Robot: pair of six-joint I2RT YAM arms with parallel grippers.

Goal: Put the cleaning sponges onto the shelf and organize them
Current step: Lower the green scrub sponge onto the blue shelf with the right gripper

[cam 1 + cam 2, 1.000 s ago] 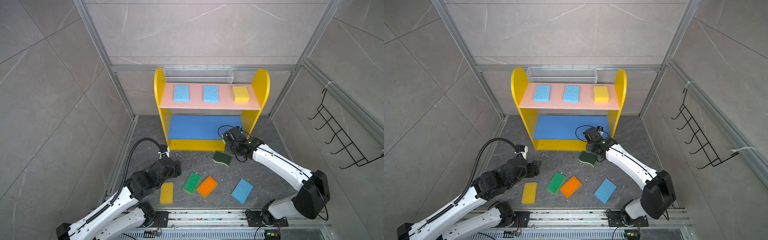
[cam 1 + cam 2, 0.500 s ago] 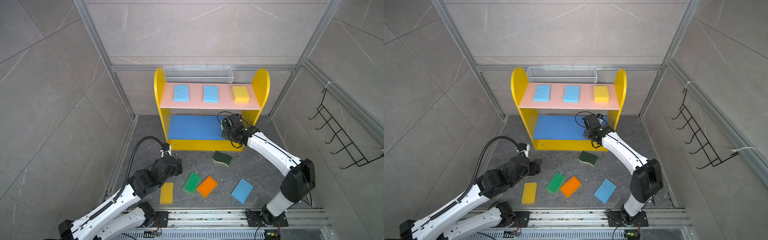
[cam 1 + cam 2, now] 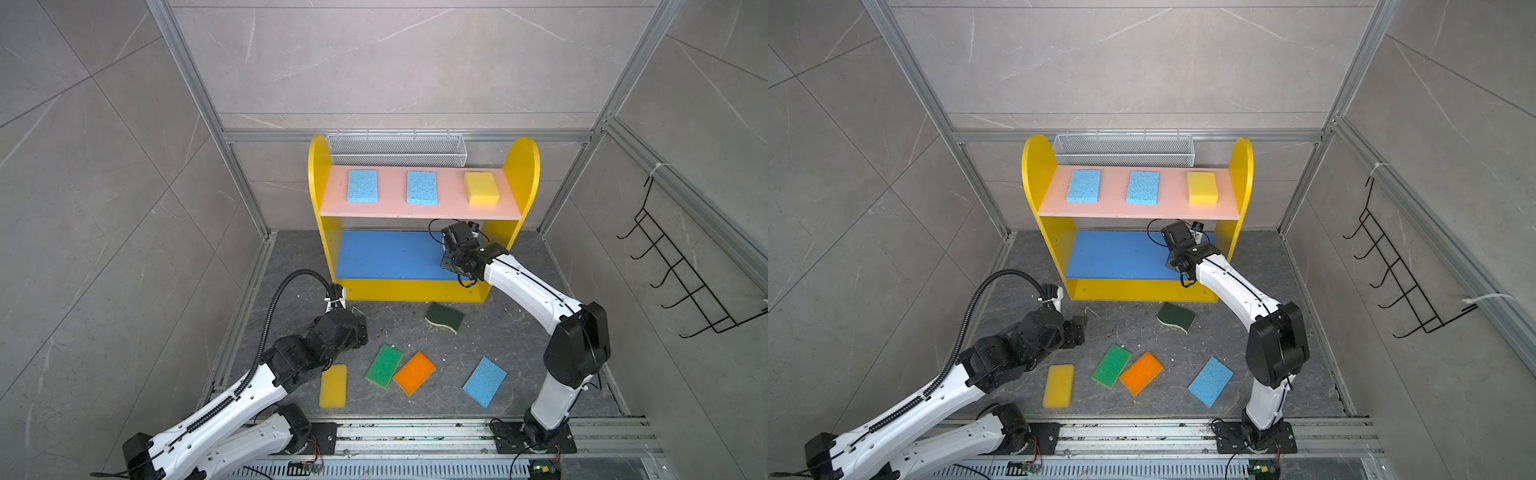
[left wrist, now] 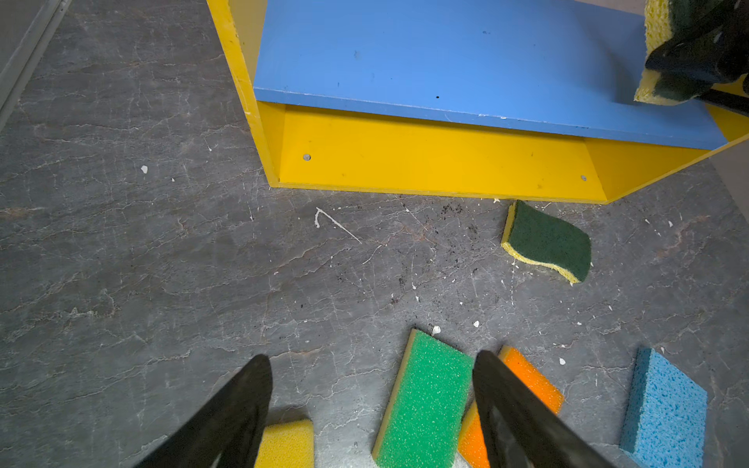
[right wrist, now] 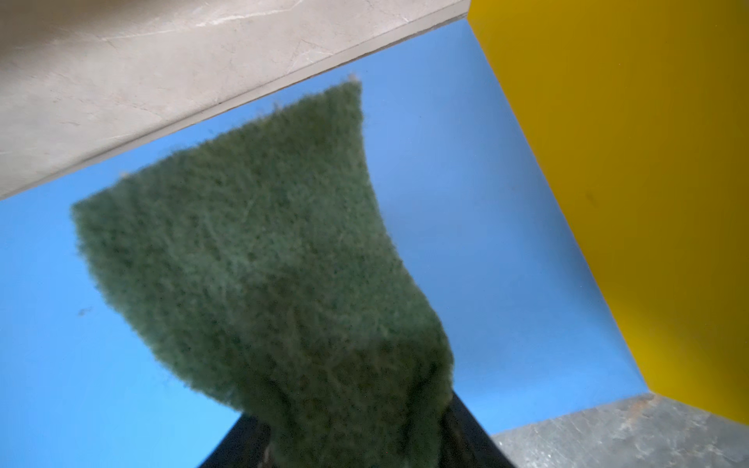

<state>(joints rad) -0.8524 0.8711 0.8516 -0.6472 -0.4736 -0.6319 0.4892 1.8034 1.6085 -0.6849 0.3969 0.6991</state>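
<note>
Placing step: dark-green wavy-edged scouring sponge is clamped by right gripper over blue middle shelf board, right end. Left gripper is spread, empty. Next, sponge should be lowered flat, then released.

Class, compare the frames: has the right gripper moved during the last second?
Yes. In both top views the right gripper moved deeper over the blue board, away from its front edge.

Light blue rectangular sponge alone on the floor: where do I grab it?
Grip the light blue rectangular sponge across its two long edges at mid-length, coming straight down from above. It lies flat and diagonal with bare floor all round, so square up to that diagonal.
</note>
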